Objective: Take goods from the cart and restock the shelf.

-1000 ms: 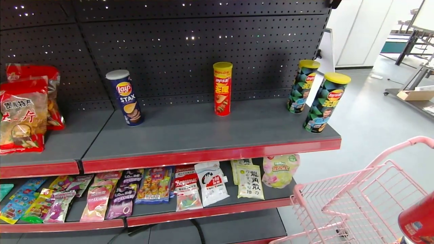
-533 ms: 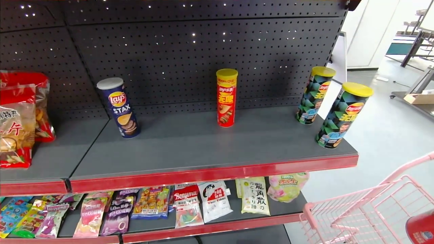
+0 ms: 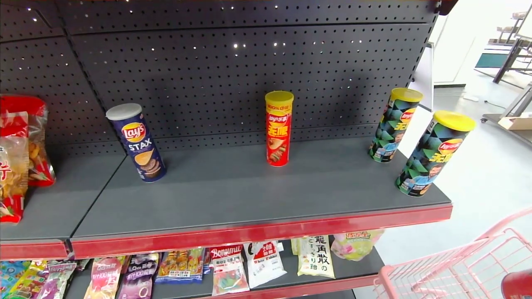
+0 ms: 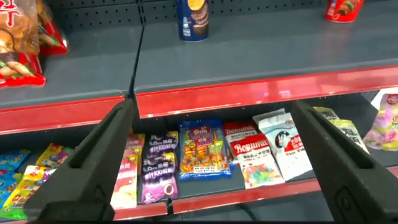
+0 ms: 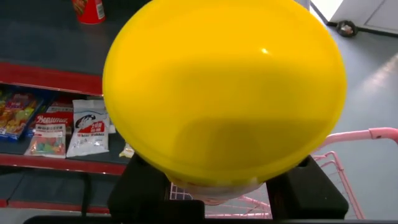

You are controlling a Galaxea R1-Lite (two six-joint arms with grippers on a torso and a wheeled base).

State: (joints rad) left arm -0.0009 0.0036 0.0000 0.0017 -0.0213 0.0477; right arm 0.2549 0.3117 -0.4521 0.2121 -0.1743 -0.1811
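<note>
Right wrist view: yellow-lidded chip can (image 5: 224, 93) pinched in right pincer (image 5: 227, 190), by pink cart (image 5: 376, 132), off shelf (image 3: 249, 195) right end; left pincer (image 4: 211, 162) spread wide, facing shelf's red front edge. Upright on shelf: blue can (image 3: 137, 143), red can (image 3: 278, 128).

even overhead light. bright pinpoints through pegboard (image 3: 249, 74) holes. room (image 3: 457, 50) beyond shelf end washed out white. lower shelf (image 3: 365, 265) shaded under upper shelf (image 3: 249, 195). small glare spot on yellow-lidded can (image 5: 224, 87). blue can (image 3: 137, 143), patterned can (image 3: 434, 155) near head view's edges lean, lens distortion.
</note>
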